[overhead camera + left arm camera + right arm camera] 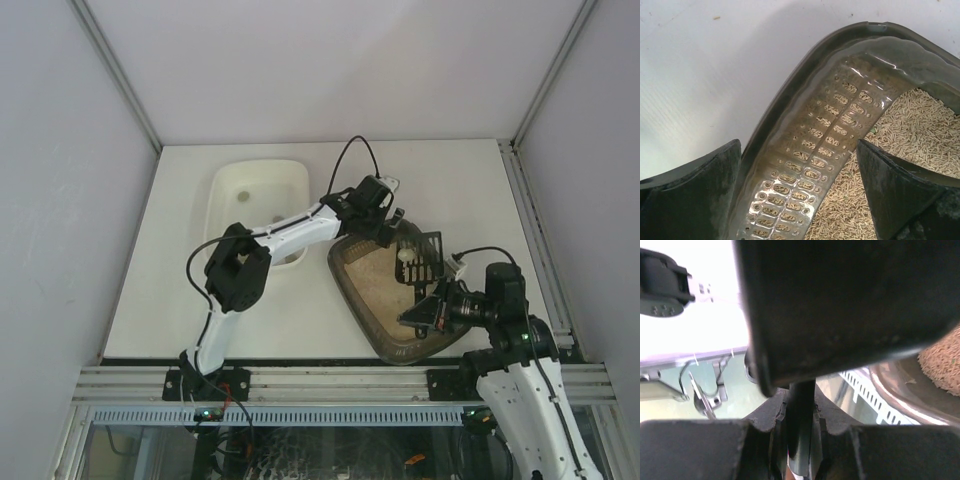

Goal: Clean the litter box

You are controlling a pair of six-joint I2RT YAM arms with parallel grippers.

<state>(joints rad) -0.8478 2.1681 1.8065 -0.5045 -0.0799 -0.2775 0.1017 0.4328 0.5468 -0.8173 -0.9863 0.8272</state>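
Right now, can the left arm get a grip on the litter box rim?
Probably yes. The left gripper has its fingers astride the litter box rim, one outside, one over the litter, nothing else between. They're not pinching.

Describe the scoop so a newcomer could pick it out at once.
Start at the white table: right of the white tub lies the dark brown litter box with tan litter. Over its far right part stands the scoop, held by the right tool. It is the only small, black, slotted piece; both neighbours are big, solid trays.
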